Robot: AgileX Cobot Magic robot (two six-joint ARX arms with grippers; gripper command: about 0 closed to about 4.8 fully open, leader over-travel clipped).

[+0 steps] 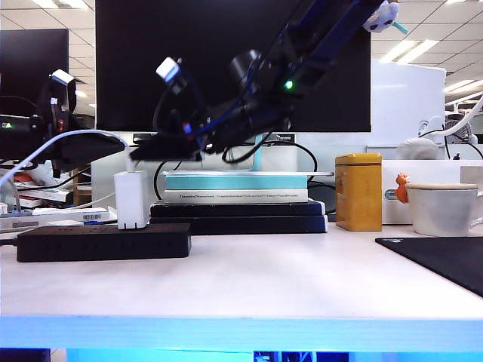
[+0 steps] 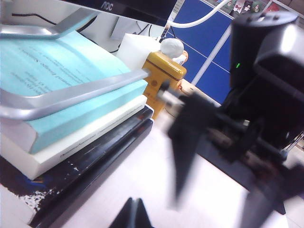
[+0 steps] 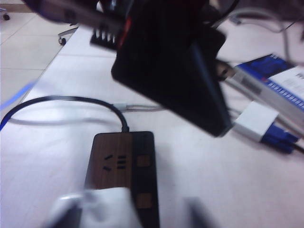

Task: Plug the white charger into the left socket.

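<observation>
The white charger (image 1: 132, 198) stands upright on the right part of the black power strip (image 1: 102, 243), at the table's left. In the right wrist view the strip's wood-look top (image 3: 121, 161) shows the left socket (image 3: 115, 163) near the cord end with bare slots. The charger (image 3: 107, 209) is blurred just this side of it. My right gripper (image 1: 143, 156) reaches across from the upper right and hovers over the charger, jaws apart (image 3: 130, 216); one finger is beside the block, the other well off it. My left gripper (image 2: 135, 211) is shut on nothing, well above the table by the book stack.
A stack of books (image 1: 238, 197) lies under the monitor stand behind the strip. A yellow tin (image 1: 358, 191), a beige cup (image 1: 445, 207) and a black mat (image 1: 445, 260) are on the right. The left arm (image 3: 175, 71) hangs well above the table by the books.
</observation>
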